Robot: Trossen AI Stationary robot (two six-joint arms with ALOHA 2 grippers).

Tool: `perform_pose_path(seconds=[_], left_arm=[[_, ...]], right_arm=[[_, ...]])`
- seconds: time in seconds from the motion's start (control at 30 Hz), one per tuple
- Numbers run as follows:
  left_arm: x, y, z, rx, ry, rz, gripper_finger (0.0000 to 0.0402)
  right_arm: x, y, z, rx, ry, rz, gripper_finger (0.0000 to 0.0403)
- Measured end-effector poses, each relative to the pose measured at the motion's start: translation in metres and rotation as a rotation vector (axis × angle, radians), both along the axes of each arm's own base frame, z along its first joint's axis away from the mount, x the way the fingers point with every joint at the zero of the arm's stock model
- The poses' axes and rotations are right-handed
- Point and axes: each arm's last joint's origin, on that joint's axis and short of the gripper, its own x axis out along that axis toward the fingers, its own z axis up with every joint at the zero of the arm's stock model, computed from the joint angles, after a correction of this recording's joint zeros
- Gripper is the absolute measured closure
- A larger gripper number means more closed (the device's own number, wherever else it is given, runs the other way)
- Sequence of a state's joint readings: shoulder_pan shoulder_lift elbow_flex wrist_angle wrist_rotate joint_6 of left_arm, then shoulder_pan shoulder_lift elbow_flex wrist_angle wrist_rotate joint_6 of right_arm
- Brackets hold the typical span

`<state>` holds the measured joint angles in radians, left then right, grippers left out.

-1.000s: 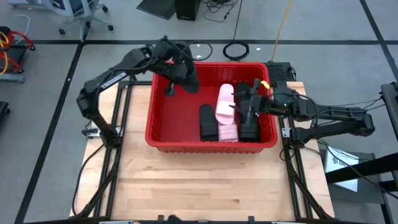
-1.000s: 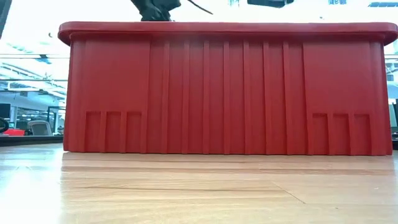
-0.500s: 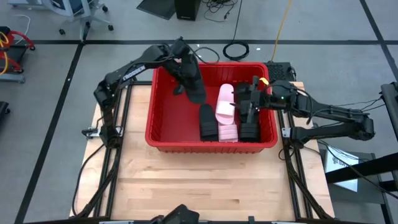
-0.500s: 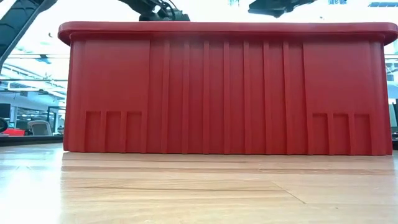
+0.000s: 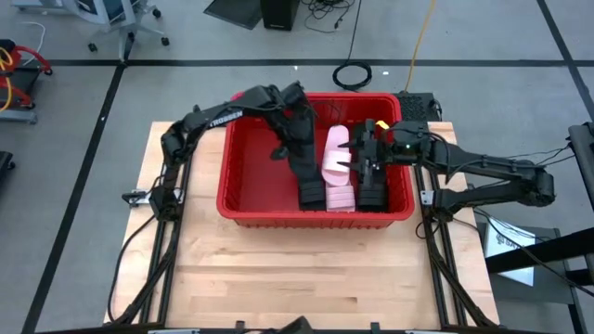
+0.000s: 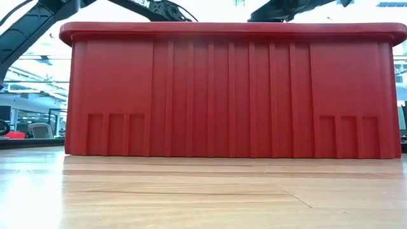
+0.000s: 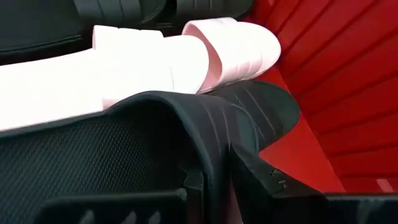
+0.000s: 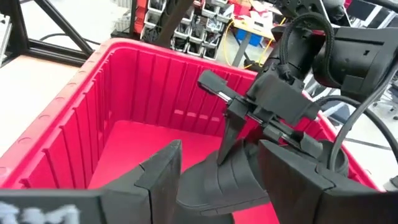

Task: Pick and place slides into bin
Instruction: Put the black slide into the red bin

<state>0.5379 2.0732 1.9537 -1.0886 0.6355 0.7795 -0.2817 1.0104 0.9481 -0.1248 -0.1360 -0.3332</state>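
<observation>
The red bin (image 5: pixel 241 176) stands on the wooden table; its near wall fills the low view (image 6: pixel 229 89). Inside lie two pale pink slides (image 5: pixel 337 172), a black slide (image 5: pixel 312 195) to their left and black slides (image 5: pixel 373 190) to their right. My left gripper (image 5: pixel 295 139) reaches into the bin from the far left, shut on another black slide (image 5: pixel 303 165), which also shows in the right wrist view (image 8: pixel 227 177). My right gripper (image 5: pixel 364 153) hovers open over the bin's right part and holds nothing. My left gripper pinches the black slide by its strap between its two fingers, coming from above and slanting down into the bin. The slide hangs tilted from the fingers, its ribbed strap (image 7: pixel 230 121) between them. Whether its lower end rests on anything, I cannot tell.
The bin's thick rim (image 6: pixel 229 28) and ribbed walls (image 8: pixel 93 124) surround both grippers. The bin's left floor (image 5: pixel 251 181) is bare. Bare wooden table (image 5: pixel 297 269) lies in front of the bin. Cables and a chair stand on the floor beyond the table.
My left gripper has carried the black slide from over the bin's far left corner toward the table's right and near edges, down into the bin, up to the slides lying there. The slide has stayed hanging in the shut gripper.
</observation>
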Motion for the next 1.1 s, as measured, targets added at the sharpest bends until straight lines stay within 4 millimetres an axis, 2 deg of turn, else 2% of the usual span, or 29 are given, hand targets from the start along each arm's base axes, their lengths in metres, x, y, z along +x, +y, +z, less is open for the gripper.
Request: perform_pose_path(seconds=[0.17,0.53,0.9,1.1], left_arm=[[0.002,0.002,-0.002,0.025,-0.013,-0.004,0.0344],[-0.002,0.022,-0.005,-0.011,-0.043,0.060,0.0344],[0.009,0.023,-0.029,-0.040,-0.001,0.050,0.0344],[0.018,0.015,-0.036,-0.097,-0.020,0.021,0.0344]], right_arm=[[0.000,0.000,0.000,0.000,0.001,0.000,0.0202],[0.000,0.000,0.000,0.006,0.000,-0.002,0.0202],[0.000,0.000,0.000,0.007,0.000,-0.002,0.0202],[0.000,0.000,0.000,0.011,-0.001,-0.002,0.0202]])
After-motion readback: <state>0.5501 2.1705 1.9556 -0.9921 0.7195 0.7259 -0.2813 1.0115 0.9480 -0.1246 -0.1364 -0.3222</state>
